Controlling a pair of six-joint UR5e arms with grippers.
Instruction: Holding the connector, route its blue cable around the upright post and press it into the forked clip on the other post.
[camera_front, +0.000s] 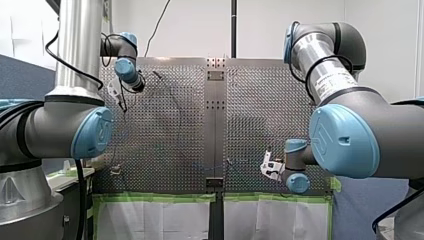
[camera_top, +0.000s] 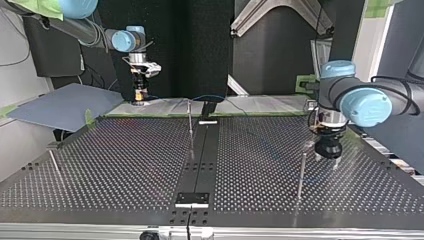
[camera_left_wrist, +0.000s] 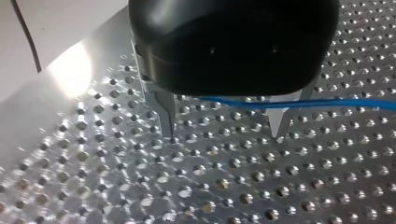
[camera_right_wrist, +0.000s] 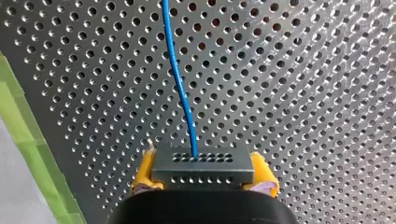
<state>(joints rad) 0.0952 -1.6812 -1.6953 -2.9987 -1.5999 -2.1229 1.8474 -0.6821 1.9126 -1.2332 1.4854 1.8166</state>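
Observation:
In the right wrist view my right gripper (camera_right_wrist: 204, 183) has its yellow pads (camera_right_wrist: 143, 173) shut on a dark grey connector (camera_right_wrist: 203, 164) with rows of small holes. A blue cable (camera_right_wrist: 180, 79) leaves the connector and runs away over the perforated table. In the left wrist view my left gripper (camera_left_wrist: 224, 135) is open, its metal fingertips just above the table. The blue cable (camera_left_wrist: 336, 103) passes across between its fingers, untouched by them. In the top view my left gripper (camera_top: 327, 154) hovers beside a thin upright post (camera_top: 301, 175). My right gripper (camera_top: 140, 94) is low at the far left edge.
Another thin post (camera_top: 190, 122) stands near the table's middle and a third one (camera_top: 54, 162) at the top view's left. A dark centre strip (camera_top: 202, 160) divides the perforated table. Green tape (camera_right_wrist: 28, 140) lines the table edge beside my right gripper.

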